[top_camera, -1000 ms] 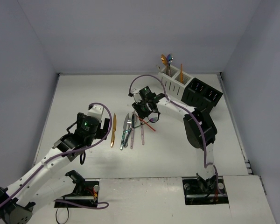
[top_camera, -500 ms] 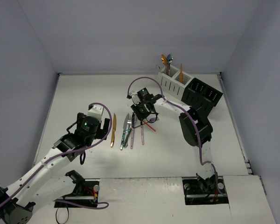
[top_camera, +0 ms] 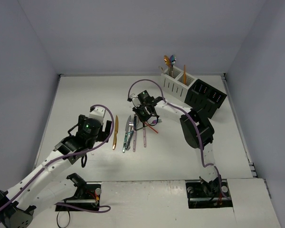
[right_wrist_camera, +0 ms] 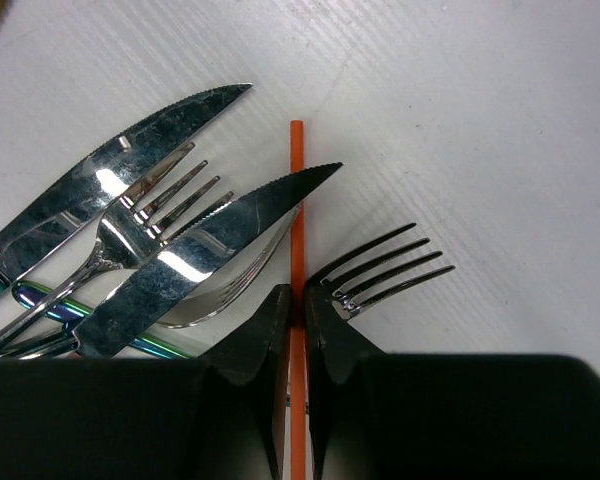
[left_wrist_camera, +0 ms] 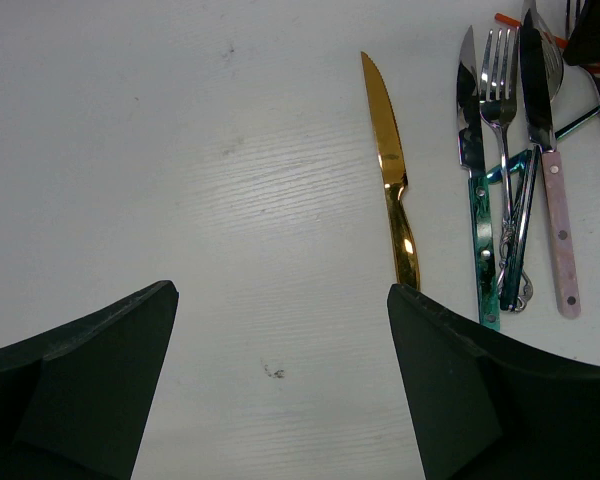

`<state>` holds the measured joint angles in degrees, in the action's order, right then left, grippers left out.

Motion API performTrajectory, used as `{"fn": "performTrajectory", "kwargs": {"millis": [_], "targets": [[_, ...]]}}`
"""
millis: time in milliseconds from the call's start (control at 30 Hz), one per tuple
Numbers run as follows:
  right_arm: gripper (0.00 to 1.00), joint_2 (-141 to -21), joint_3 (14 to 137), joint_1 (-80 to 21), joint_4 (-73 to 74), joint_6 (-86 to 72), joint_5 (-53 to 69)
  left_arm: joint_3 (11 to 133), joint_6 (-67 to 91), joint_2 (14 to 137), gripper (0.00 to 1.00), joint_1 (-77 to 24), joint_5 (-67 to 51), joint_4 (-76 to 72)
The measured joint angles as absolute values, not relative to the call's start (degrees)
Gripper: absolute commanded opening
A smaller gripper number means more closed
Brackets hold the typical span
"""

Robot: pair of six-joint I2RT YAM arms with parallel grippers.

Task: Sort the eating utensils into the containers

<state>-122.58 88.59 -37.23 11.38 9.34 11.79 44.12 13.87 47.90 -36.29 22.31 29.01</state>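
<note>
from above, the left gripper (top_camera: 104, 127) hangs over the white table (top_camera: 80, 95) just beside a gold knife (top_camera: 115, 134), with its jaws hard to read from here. the right gripper (top_camera: 147, 115) is down at the far end of the loose utensils (top_camera: 133, 132), which lie side by side near the middle of the table. at the far right stand the white caddy (top_camera: 175, 83), with spoons (top_camera: 169, 61) and a copper-orange piece (top_camera: 184, 71) upright in it, and the black caddy (top_camera: 206, 95), which touches it. in the left wrist view the left gripper (left_wrist_camera: 280, 385) is spread wide and grips nothing. the gold knife (left_wrist_camera: 392, 190) lies flat beyond its right finger (left_wrist_camera: 480, 390). further right are a teal-handled knife (left_wrist_camera: 477, 190), a silver fork (left_wrist_camera: 500, 100) and a pink-handled knife (left_wrist_camera: 552, 170), packed close and partly overlapping. in the right wrist view the right gripper (right_wrist_camera: 297, 325) is pinched on a slim orange handle (right_wrist_camera: 296, 190) that lies flat on the table; what kind of utensil it belongs to is probably hidden under the fingers (right_wrist_camera: 265, 340). two silver knives (right_wrist_camera: 130, 165) and a fork lie to its left, one blade crossing it, and a dark fork (right_wrist_camera: 385, 265) sits just to its right.
</note>
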Motion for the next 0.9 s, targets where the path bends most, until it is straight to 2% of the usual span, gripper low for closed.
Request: {"fn": "performTrajectory", "kwargs": {"millis": [133, 467, 700, 900], "targets": [[0.00, -122.6, 88.8, -37.2, 11.6, 9.3, 11.1, 44.1, 13.9, 47.9, 0.84, -36.3, 22.3, 29.2], [0.00, -116.1, 90.2, -36.0, 13.7, 9.6, 8.8, 44.1, 13.9, 47.9, 0.84, -36.3, 22.3, 29.3], [0.00, -107.0, 97.2, -28.5, 13.6, 10.3, 8.3, 44.1, 13.9, 47.9, 0.84, -36.3, 22.3, 29.3], [0.00, -105.0, 103.9, -21.6, 12.8, 12.3, 6.3, 44.1, 13.9, 47.9, 0.84, -36.2, 22.3, 29.3]]}}
